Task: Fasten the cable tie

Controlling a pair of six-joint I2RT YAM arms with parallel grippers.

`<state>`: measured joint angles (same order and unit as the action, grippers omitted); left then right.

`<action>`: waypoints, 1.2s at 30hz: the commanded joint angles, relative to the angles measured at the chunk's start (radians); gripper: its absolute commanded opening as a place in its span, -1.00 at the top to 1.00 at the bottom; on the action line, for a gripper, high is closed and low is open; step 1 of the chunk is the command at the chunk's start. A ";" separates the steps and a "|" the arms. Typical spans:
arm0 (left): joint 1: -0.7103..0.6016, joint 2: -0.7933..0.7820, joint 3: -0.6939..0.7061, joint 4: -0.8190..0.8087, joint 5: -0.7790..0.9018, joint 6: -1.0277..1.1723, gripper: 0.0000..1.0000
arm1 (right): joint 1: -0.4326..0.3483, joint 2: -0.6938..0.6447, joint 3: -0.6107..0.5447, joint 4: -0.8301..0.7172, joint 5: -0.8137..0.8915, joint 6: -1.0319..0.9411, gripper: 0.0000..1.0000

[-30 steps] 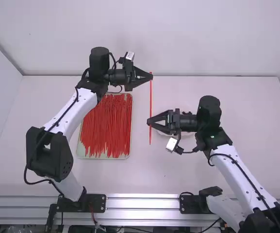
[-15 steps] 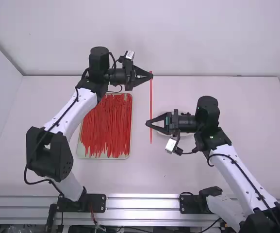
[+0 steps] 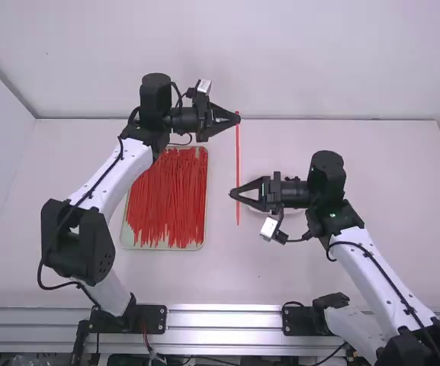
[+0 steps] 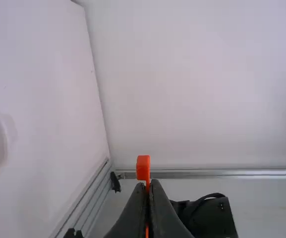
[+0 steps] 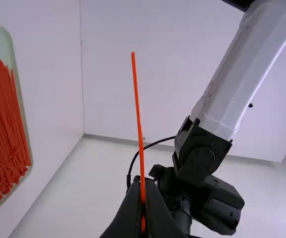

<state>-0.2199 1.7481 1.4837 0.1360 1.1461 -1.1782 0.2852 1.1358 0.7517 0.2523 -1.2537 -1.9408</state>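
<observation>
Both claws are pinched shut on one red cable tie (image 3: pixel 237 156), held straight btwn them. The left claw (image 3: pixel 233 120) grips it just below the head (image 4: pixel 143 167), which pokes out past the fingertips, and the right claw (image 3: pixel 236 192) grips it near the tail end. The tie looks to be up off the table (image 3: pixel 372 168), tho I can't be sure from above, and just beside it sits a tray (image 3: pixel 152 245) w/ a heap of spare red ties (image 3: pixel 170 194).
</observation>
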 commanded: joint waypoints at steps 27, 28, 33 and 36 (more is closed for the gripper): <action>0.001 -0.009 0.007 0.003 0.016 0.046 0.96 | 0.002 0.003 0.033 -0.002 -0.005 0.006 1.00; 0.001 -0.009 0.007 0.003 0.016 0.050 0.96 | 0.002 0.003 0.033 -0.003 -0.005 0.006 1.00; 0.005 -0.009 0.007 0.003 0.016 0.050 0.96 | 0.002 0.003 0.033 -0.003 -0.005 0.006 1.00; -0.001 -0.009 0.007 0.003 0.017 0.050 0.96 | 0.002 0.003 0.033 0.002 -0.002 0.006 1.00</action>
<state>-0.2192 1.7481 1.4837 0.1356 1.1473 -1.1511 0.2897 1.1358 0.7513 0.2504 -1.2495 -1.9404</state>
